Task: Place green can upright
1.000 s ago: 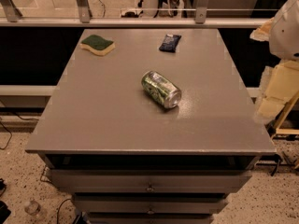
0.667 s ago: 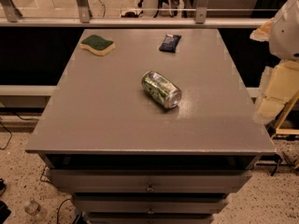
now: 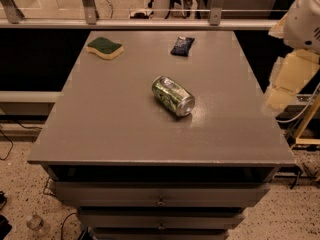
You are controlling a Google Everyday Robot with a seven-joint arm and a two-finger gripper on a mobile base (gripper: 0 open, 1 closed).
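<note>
Gripper hung beyond the worktop's right edge, about halfway along it, pale below the white arm; whether it was wide or narrow could not be told, and it held nothing visible. The green can lay on its side near the middle, one silver end toward the front right corner. A green-topped sponge sat by the rear left corner, and a dark packet near the rear edge.

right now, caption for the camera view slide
Green can lies on its side at table centre; gripper hangs beyond its right edge.
</note>
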